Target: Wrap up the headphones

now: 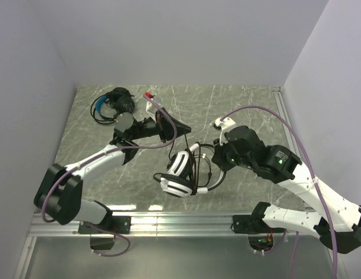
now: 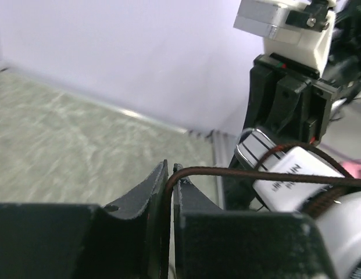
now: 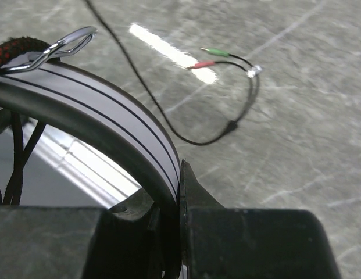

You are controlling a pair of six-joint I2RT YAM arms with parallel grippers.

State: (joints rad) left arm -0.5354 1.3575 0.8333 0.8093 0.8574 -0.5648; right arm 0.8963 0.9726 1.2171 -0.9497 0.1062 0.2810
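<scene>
The white headset (image 1: 179,172) with black ear pads hangs just above the table's middle. My right gripper (image 1: 204,158) is shut on its striped white headband (image 3: 93,96), which passes between the jaws (image 3: 179,174). My left gripper (image 1: 186,129) is shut on the headset's thin black cable (image 2: 238,172), which bends over the fingertips (image 2: 170,170) and runs right to the white ear cup (image 2: 302,174). The cable's free end (image 3: 168,125), with green and red plugs (image 3: 206,58), lies on the table. The black headset with a blue headband (image 1: 113,103) lies at the back left.
The marbled grey tabletop (image 1: 238,110) is walled at the back and both sides. A metal rail (image 1: 168,224) runs along the near edge by the arm bases. The right arm's wrist (image 2: 290,87) is close in front of my left gripper.
</scene>
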